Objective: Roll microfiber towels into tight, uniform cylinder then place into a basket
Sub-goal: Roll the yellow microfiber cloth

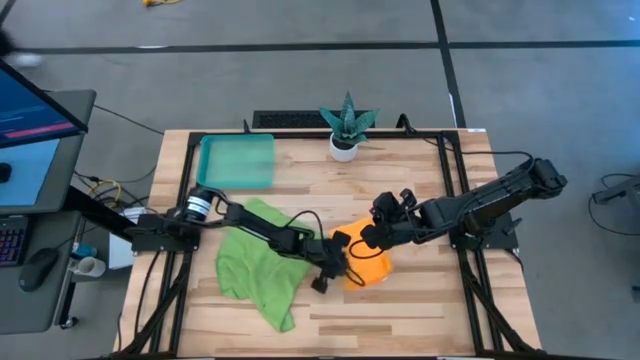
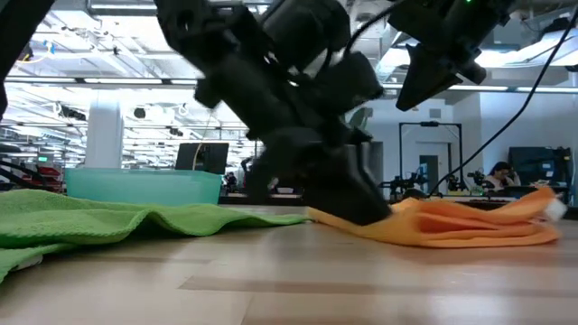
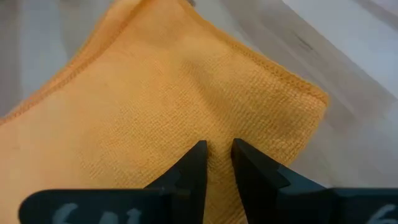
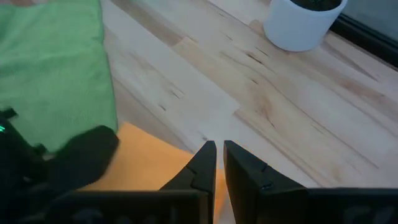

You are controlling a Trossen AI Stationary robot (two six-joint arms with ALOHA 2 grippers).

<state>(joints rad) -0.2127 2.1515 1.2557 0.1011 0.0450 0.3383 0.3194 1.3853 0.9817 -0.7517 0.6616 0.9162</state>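
The orange towel [image 1: 368,262] is being pressed flat on the table [image 1: 420,310] by the left gripper [image 1: 333,268], its fingers narrowed to a slit. The right gripper [image 1: 372,237], nearly closed and holding nothing, is being held well above the towel. The green towel [image 1: 255,262] is being crossed by the left arm, with the basket [image 1: 236,162] and a potted plant [image 1: 346,128] being left at the far edge.

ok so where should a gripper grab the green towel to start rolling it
Probably the green towel's corner nearest the table's front edge, where it narrows to a free point clear of the left arm lying across its top. Come straight down from above: the cloth lies flat and rumpled on the table, so only a pinch of a raised edge would catch.
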